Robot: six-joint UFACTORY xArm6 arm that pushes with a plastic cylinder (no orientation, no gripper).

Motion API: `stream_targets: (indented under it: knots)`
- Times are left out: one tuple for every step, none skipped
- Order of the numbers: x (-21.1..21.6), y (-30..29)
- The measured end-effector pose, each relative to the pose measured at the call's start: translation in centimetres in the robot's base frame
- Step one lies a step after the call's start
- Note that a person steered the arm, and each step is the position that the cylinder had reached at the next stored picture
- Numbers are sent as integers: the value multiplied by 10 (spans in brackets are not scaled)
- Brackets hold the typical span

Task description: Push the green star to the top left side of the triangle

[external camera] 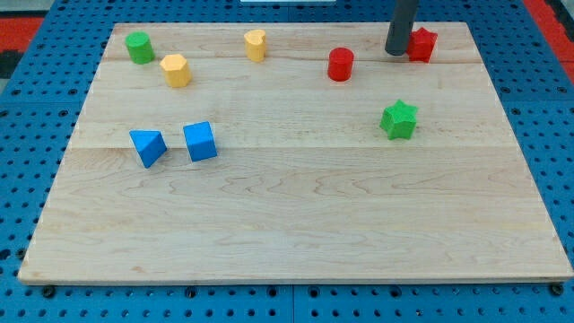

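Note:
The green star (399, 119) lies on the wooden board at the view's right, a little above mid-height. The blue triangle (148, 146) lies at the view's left, with a blue cube (200, 142) right beside it on its right. My tip (396, 51) is at the view's top right, just left of the red star (422, 43), and well above the green star, apart from it.
A red cylinder (341, 65) stands left of my tip. A green cylinder (139, 47) sits at the top left corner. A yellow hexagonal block (176, 70) and another yellow block (256, 44) lie along the top. The board (296, 224) rests on blue pegboard.

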State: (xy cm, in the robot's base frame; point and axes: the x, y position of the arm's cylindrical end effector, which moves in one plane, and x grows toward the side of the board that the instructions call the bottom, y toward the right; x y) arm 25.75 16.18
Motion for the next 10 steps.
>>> stream_targets:
  knots:
    - [0,-1]
    - [3,-5]
    - [12,-18]
    - [23,-34]
    - [55,-48]
    - [80,-77]
    - [91,-100]
    - [95,-109]
    - [127,-124]
    - [151,-147]
